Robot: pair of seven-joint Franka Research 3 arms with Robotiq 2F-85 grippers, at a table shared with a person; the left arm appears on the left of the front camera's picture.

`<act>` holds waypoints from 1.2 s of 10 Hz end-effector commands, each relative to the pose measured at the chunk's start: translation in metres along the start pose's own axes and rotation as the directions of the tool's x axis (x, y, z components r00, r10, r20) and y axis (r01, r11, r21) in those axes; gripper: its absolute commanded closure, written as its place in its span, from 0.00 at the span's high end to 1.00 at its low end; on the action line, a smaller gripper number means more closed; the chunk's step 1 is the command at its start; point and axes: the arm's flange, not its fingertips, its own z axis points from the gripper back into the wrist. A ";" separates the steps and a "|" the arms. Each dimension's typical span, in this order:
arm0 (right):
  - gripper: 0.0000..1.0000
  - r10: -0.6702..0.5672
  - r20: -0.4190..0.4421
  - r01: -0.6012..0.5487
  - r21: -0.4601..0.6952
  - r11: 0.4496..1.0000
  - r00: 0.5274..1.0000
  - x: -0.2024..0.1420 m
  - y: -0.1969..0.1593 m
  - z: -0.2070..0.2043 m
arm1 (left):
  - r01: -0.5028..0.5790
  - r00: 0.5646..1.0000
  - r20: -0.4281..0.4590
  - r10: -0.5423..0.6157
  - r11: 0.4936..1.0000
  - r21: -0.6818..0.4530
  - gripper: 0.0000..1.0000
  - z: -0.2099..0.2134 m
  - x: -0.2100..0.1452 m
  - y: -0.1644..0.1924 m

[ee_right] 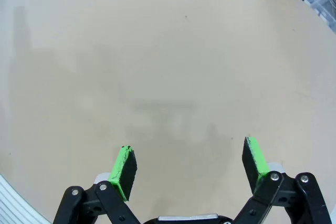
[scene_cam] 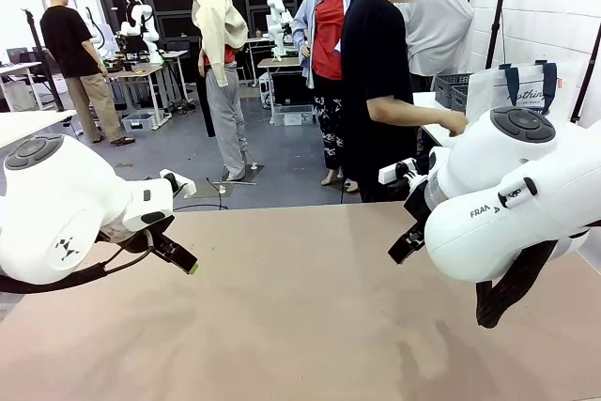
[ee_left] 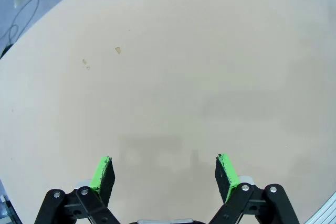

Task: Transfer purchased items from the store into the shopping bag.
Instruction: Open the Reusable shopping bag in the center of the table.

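The shopping bag (scene_cam: 512, 89), whitish with navy handles and a red tag, stands on a side table at the far right. The store (scene_cam: 451, 89), a dark grey slotted basket, sits just left of it. A person in a black T-shirt reaches a hand (scene_cam: 454, 123) toward them. The purchased items are out of view. My left gripper (scene_cam: 180, 256) hangs above the tan table (scene_cam: 300, 307) at the left. In the left wrist view it (ee_left: 164, 165) is open over bare tabletop. My right gripper (scene_cam: 406, 243) hovers at the right. In the right wrist view it (ee_right: 189, 157) stands open, holding nothing.
The tan table's far edge runs just behind both grippers. Beyond it lies grey floor (scene_cam: 282, 152), where another person and some clothed mannequins stand. A black stand (scene_cam: 496, 16) rises by the white wall at the right.
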 end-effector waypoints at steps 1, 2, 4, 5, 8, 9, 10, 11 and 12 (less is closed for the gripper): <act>1.00 0.000 0.000 0.000 0.000 1.000 1.000 0.000 0.000 0.000 | -0.002 1.000 0.000 0.002 1.000 0.001 1.00 0.000 0.000 0.001; 1.00 0.000 0.000 0.000 0.000 1.000 1.000 0.000 0.000 0.000 | -0.002 1.000 0.000 0.002 1.000 0.001 1.00 0.000 0.000 0.001; 1.00 0.000 0.000 0.000 0.000 1.000 1.000 0.000 0.000 0.000 | -0.002 1.000 0.000 0.002 1.000 0.001 1.00 0.000 0.000 0.001; 1.00 0.000 0.000 0.000 0.000 1.000 1.000 0.000 0.000 0.000 | -0.002 1.000 0.000 0.002 1.000 0.001 1.00 0.000 0.000 0.001; 1.00 0.000 0.000 0.000 0.000 1.000 1.000 0.000 0.000 0.000 | -0.002 1.000 0.000 0.002 1.000 0.001 1.00 0.000 0.000 0.001; 1.00 0.000 0.000 0.000 0.000 1.000 1.000 0.000 0.000 0.000 | -0.002 1.000 0.000 0.002 1.000 0.001 1.00 0.000 0.000 0.001; 1.00 0.000 0.000 0.000 0.000 1.000 1.000 0.000 0.000 0.000 | -0.002 1.000 0.000 0.002 1.000 0.001 1.00 0.000 0.000 0.001; 1.00 0.000 0.000 0.000 0.000 1.000 1.000 0.000 0.000 0.000 | -0.002 1.000 0.000 0.002 1.000 0.001 1.00 0.000 0.000 0.001; 1.00 0.000 0.000 0.000 0.000 1.000 1.000 0.000 0.000 0.000 | -0.002 1.000 0.000 0.002 1.000 0.001 1.00 0.000 0.000 0.001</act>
